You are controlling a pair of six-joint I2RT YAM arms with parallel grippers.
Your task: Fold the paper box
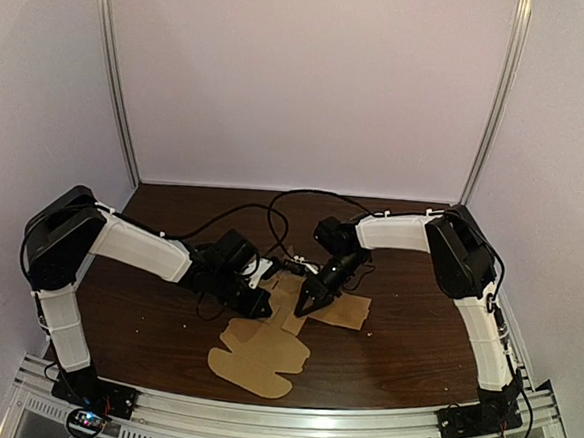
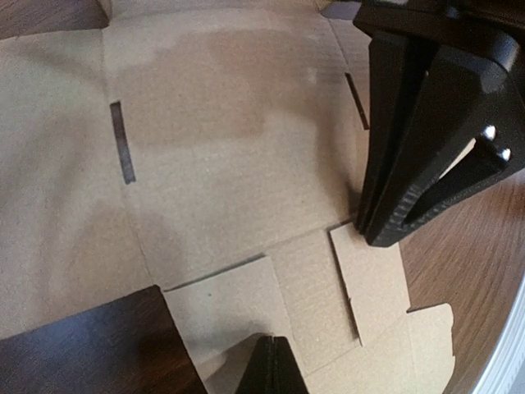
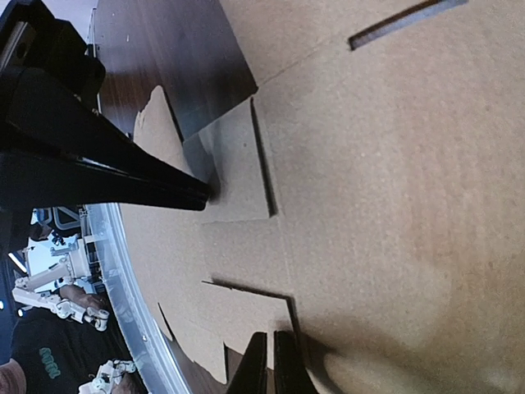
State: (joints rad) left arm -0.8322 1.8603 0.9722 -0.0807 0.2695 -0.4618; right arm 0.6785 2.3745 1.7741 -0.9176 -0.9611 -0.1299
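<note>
Paper box (image 1: pixel 260 357) as a flat, unfolded cardboard blank on the dark table (image 1: pixel 413 358), near the front edge and between the two arms. Top view: left gripper (image 1: pixel 258 303) and right gripper (image 1: pixel 304 305) tip-down side by side on the blank's far portion, close together but apart, probably to pin the sheet against sliding. Left wrist view: panels level, a narrow slot (image 2: pixel 123 153) cut near a crease. Right gripper's jaws pressed together to one point, at the free end of a small side flap (image 2: pixel 373 279), not on its fold line. Right wrist view: own jaws closed with a hairline gap, nothing pinched. Left gripper likewise tapering to a shut tip on the board. Folding judged not yet begun.
</note>
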